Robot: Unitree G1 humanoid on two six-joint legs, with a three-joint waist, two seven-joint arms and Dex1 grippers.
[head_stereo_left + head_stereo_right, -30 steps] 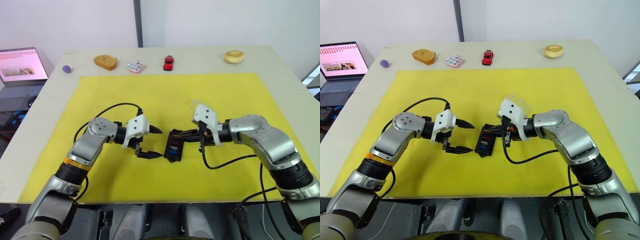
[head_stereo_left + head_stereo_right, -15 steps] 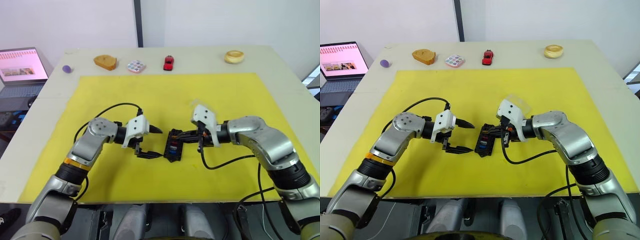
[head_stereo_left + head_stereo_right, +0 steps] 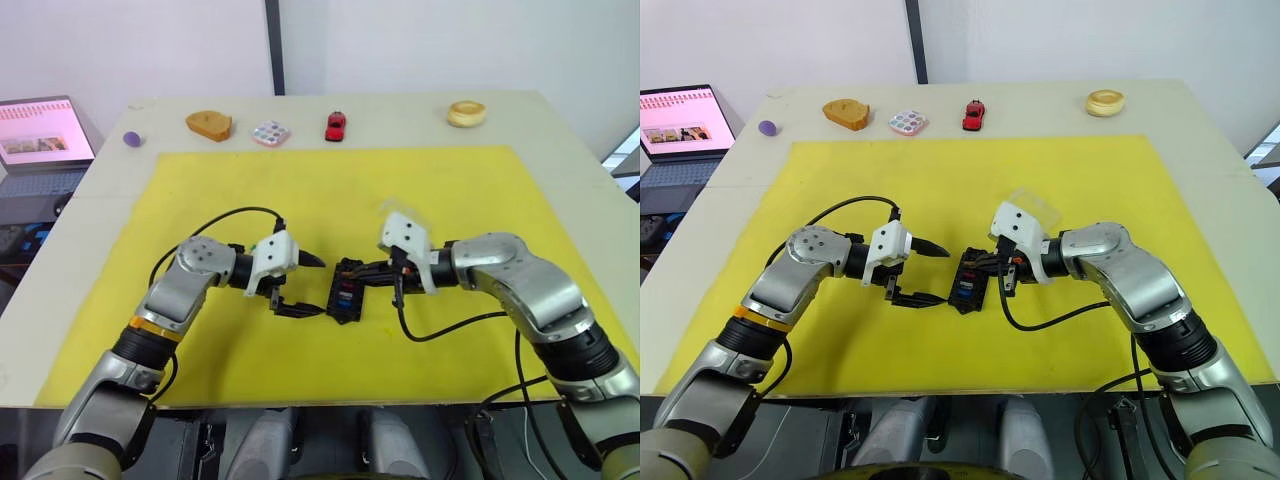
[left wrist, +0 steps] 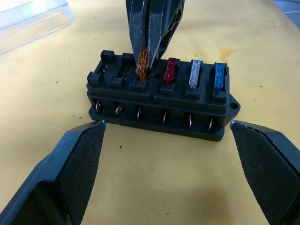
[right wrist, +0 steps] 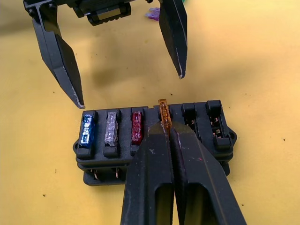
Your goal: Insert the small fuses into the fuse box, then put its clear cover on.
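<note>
The black fuse box (image 3: 345, 299) lies mid-mat with a blue fuse (image 4: 219, 76), a grey fuse (image 4: 195, 75) and a red fuse (image 4: 170, 71) seated in one row. My right gripper (image 5: 166, 133) is shut on an orange fuse (image 5: 163, 112), whose lower end sits at the slot beside the red one. My left gripper (image 3: 318, 287) stands open just left of the box, holding nothing. The clear cover (image 4: 28, 21) lies on the mat beyond the box, partly hidden behind my right wrist. A purple fuse (image 5: 152, 14) lies loose behind my left gripper.
Along the table's far edge stand a brown block (image 3: 209, 124), a dotted disc (image 3: 270, 133), a red toy car (image 3: 336, 125) and a tan ring (image 3: 466, 113). A purple ball (image 3: 131, 139) and a laptop (image 3: 40, 135) are at the far left.
My right gripper has stayed where it was, still holding the orange fuse. The left arm has not moved.
</note>
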